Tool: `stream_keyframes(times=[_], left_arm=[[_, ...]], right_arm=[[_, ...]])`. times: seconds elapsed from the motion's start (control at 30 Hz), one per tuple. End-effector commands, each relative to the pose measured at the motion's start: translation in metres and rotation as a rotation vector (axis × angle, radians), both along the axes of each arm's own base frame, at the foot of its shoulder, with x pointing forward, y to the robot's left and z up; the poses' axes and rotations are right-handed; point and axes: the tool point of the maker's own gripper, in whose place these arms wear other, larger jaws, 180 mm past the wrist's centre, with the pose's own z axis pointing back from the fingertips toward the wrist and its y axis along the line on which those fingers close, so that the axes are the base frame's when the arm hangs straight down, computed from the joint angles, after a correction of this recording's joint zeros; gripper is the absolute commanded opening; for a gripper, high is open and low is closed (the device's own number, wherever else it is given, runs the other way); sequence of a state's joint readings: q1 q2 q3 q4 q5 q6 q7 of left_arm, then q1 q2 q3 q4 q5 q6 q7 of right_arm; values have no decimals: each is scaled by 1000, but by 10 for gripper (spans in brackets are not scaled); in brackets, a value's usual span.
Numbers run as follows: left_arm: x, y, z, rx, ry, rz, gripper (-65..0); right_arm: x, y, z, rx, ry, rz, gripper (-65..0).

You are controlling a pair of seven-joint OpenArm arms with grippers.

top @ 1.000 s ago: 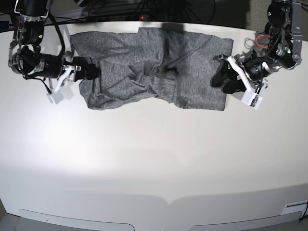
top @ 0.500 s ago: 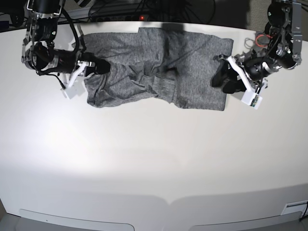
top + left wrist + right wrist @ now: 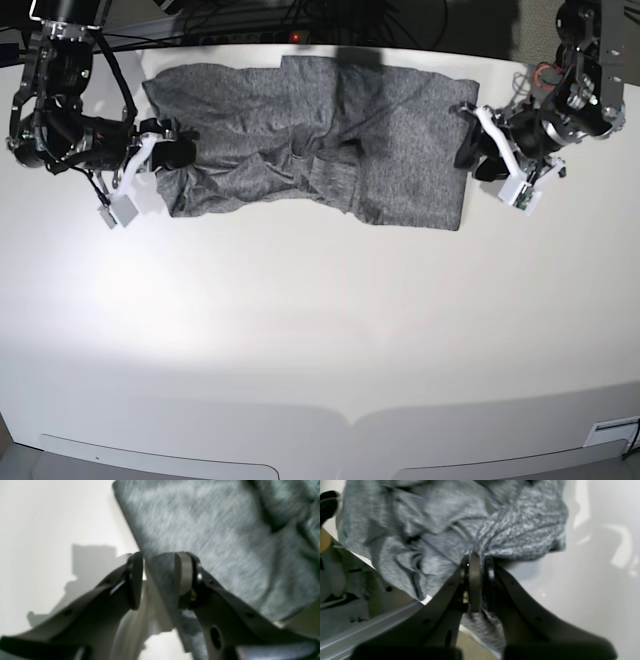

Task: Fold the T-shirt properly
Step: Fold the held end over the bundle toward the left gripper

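Observation:
The heather-grey T-shirt lies rumpled across the far part of the white table, with folds bunched at its middle. My right gripper, on the left of the base view, is at the shirt's left edge. In the right wrist view this gripper is shut on a pinched bunch of the T-shirt. My left gripper is at the shirt's right edge. In the left wrist view it stands open, with a strip of the T-shirt's edge between the pads and a gap beside the left pad.
The white table stretches toward the camera from the shirt. Dark cables and gear sit just behind the far edge. A metal frame rail shows below the table edge in the right wrist view.
My right gripper has shut on the shirt's left edge and drawn it leftward. My left gripper has moved a little farther back along the right edge, and its jaws have narrowed.

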State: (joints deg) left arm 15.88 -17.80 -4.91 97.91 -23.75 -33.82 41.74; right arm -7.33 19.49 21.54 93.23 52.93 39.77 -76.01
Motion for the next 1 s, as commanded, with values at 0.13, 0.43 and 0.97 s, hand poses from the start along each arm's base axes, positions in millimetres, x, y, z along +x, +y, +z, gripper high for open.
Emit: stream_keyframes(times=[0.13, 0.43, 0.97], left_arm=[[-8, 15, -10, 47, -55, 41, -450], [-28, 23, -45, 11, 14, 78, -450], [-35, -13, -45, -84, 29, 42, -450]], right_arm=[[13, 33, 29, 96, -116, 30, -650], [9, 139, 64, 233, -220, 193, -650], [4, 295, 98, 321, -350, 328, -650]])
